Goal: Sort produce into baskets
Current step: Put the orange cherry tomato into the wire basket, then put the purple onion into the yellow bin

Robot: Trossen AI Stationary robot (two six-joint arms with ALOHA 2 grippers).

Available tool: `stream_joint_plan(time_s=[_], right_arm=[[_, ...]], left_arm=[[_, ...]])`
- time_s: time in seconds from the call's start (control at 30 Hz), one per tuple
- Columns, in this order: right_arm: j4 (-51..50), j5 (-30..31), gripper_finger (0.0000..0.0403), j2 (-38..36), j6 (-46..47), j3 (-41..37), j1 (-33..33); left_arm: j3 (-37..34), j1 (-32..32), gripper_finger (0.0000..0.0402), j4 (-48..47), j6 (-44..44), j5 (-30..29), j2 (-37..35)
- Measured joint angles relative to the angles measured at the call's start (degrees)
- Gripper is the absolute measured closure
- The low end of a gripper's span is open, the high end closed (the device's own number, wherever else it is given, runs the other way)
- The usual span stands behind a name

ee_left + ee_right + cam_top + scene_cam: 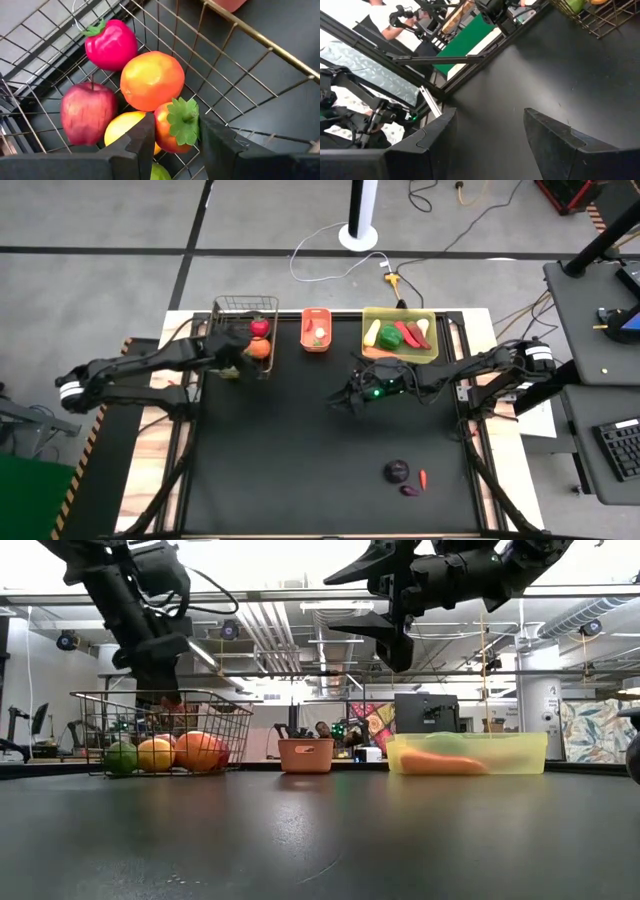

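Observation:
My left gripper (240, 348) reaches from above into the dark wire-mesh basket (226, 308) and is shut on a small red fruit with a green leafy top (170, 131). Under and beside it lie a pink-red fruit (111, 44), an orange (152, 80), a red apple (88, 113), a yellow lemon (122, 131) and a green fruit (160, 172). My right gripper (350, 395) hangs open and empty over mid-table. The orange basket (316, 330) and the yellow-green bin (372, 313) hold more produce. A purple eggplant (397, 471) and a red chilli (424, 478) lie on the table. My left gripper pinches the red fruit by its two opposite sides (159, 134) between its two fingers, which come from above and point down into the basket. The leafy top faces the wrist camera. I cannot tell whether the fruit rests on the lemon below it.
The three containers stand in a row along the table's far edge. A small purple piece (408, 490) lies by the chilli near the front right. The black mat (290, 460) stretches mostly bare between the containers and the near edge. A person shows beyond the table in the right wrist view (387, 17).

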Motion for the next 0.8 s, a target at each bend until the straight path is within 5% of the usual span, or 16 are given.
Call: stream_joint_plan(time_s=[0.53,0.8], right_arm=[[-0.85,-0.43,0.0183,0.00,-0.03,0.00,0.00],[-1.81,-0.44,0.0183,-0.03,0.89,0.00,0.00]], left_arm=[[0.00,0.13,0.0207,-0.01,0.39,-3.96,3.60],[0.00,0.11,0.0198,0.01,0.50,-4.04,3.02]])
